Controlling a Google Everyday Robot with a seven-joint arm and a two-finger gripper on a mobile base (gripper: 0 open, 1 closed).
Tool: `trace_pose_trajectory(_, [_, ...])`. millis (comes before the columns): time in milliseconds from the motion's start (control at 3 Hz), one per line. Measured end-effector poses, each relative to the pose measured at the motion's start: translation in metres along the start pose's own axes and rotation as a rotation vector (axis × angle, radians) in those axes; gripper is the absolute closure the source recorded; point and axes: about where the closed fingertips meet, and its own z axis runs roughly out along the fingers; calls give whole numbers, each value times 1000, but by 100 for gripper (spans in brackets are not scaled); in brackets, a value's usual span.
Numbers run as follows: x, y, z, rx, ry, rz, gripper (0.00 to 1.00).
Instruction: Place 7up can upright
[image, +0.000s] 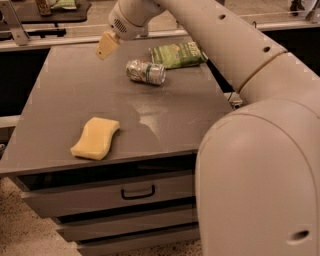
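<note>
Approach is the step in hand, by my reading. The sponge (95, 138) lies well left of the 7up can (145, 71) and nearer the viewer, far enough to play no part. The gripper (107, 45) should travel rightward and down until it is over the middle of the can, then close across the round body rather than along its length. That way a later turn of the wrist can bring one shiny end flat onto the table (75, 95). The descent should be square, since a glancing touch would likely roll the can toward the snack bag (177, 54).

The gripper hovers left of the can and above it, clearly apart, with bare table between them. It holds nothing of the task, and I cannot tell whether it is spread or closed. The can lies on its side, its long axis running roughly left to right. The snack bag sits just right of the can and behind it, seemingly not touching, though the gap is hard to read from this angle.
</note>
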Motion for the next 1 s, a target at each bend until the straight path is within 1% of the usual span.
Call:
trace_pose_trajectory(333, [29,-7,4,-9,123,-16,0])
trace_pose_trajectory(667, [52,-13,7,-8,230,-31,0])
trace_pose_trajectory(1000, [75,-18,19,-12,344,-52,0])
